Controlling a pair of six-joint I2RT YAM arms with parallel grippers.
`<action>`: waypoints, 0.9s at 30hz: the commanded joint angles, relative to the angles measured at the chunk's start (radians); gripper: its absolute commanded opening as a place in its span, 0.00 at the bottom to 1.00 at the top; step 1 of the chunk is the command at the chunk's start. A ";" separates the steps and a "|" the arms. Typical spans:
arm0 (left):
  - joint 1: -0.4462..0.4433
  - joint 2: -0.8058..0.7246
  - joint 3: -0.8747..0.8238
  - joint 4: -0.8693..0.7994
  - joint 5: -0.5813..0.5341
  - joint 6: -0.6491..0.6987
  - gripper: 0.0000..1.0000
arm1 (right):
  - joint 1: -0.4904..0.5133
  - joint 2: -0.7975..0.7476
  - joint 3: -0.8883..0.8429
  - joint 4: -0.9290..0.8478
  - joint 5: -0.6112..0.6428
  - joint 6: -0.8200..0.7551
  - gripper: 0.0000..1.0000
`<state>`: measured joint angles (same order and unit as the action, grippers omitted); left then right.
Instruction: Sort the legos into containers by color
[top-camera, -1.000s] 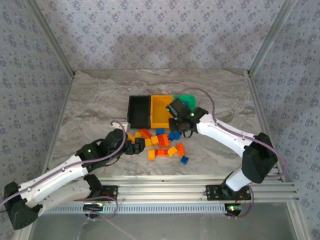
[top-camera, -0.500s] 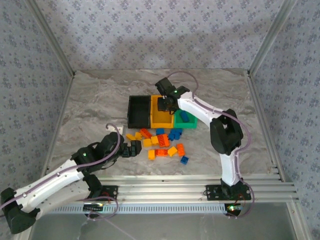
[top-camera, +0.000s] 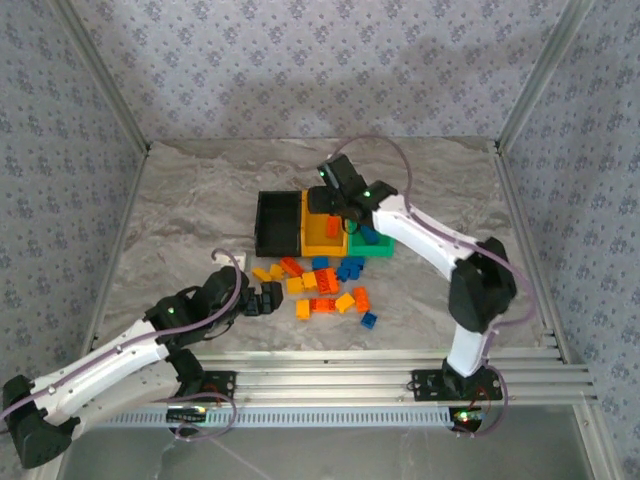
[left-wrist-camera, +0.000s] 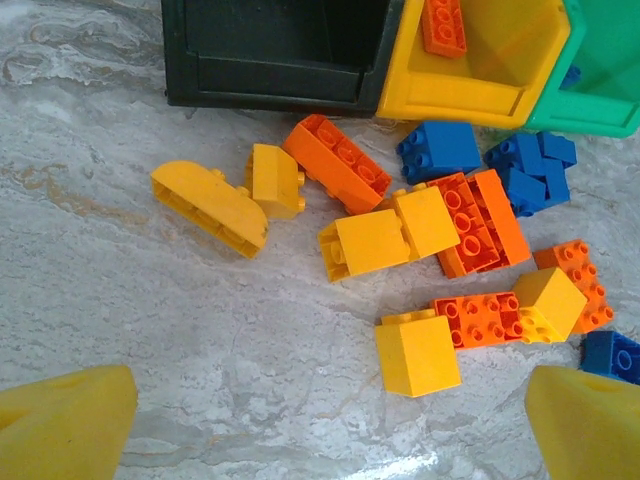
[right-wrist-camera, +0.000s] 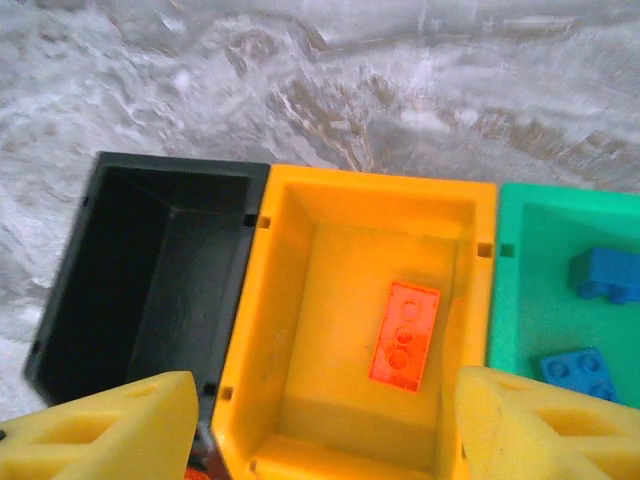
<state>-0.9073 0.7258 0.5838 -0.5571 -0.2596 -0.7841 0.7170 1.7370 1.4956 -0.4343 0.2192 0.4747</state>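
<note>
Left wrist view, nearest first: we find the left gripper (left-wrist-camera: 325, 440) spread wide and empty, held well above bare table (left-wrist-camera: 150, 330) at the bottom of the frame, facing the legos (left-wrist-camera: 470, 225). We judge it is posed for a pick from the pile's left side. The curved yellow brick (left-wrist-camera: 210, 205) there touches only one small yellow neighbour and looks the easier take. Elsewhere yellow, orange and blue bricks touch or overlap, which could spoil a clean grasp. The pile lies just short of the bins (top-camera: 318, 240).

Farther on, in the right wrist view, the right gripper (right-wrist-camera: 330, 430) hangs above the yellow bin (right-wrist-camera: 370, 185), fingers apart with nothing between them. An orange brick (right-wrist-camera: 405, 333) lies flat on that bin's floor, free of the fingers; we judge this drop done. Two blue bricks (right-wrist-camera: 605, 272) lie in the green bin (right-wrist-camera: 530, 300) at right. The black bin (right-wrist-camera: 150, 280) stands at left. In the top external view the right arm (top-camera: 430, 245) partly hides the green bin.
</note>
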 joint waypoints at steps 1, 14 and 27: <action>0.010 0.037 0.017 0.021 0.011 0.011 1.00 | 0.087 -0.137 -0.160 0.221 0.156 -0.127 0.75; -0.002 0.276 0.014 0.170 0.200 0.075 0.95 | -0.006 -0.384 -0.496 0.136 -0.048 0.111 1.00; -0.058 0.426 0.014 0.243 0.246 0.086 0.88 | -0.081 -0.505 -0.635 -0.019 -0.103 0.130 0.43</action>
<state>-0.9543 1.1221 0.5797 -0.3347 -0.0322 -0.7227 0.6434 1.2606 0.8700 -0.3866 0.1043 0.5934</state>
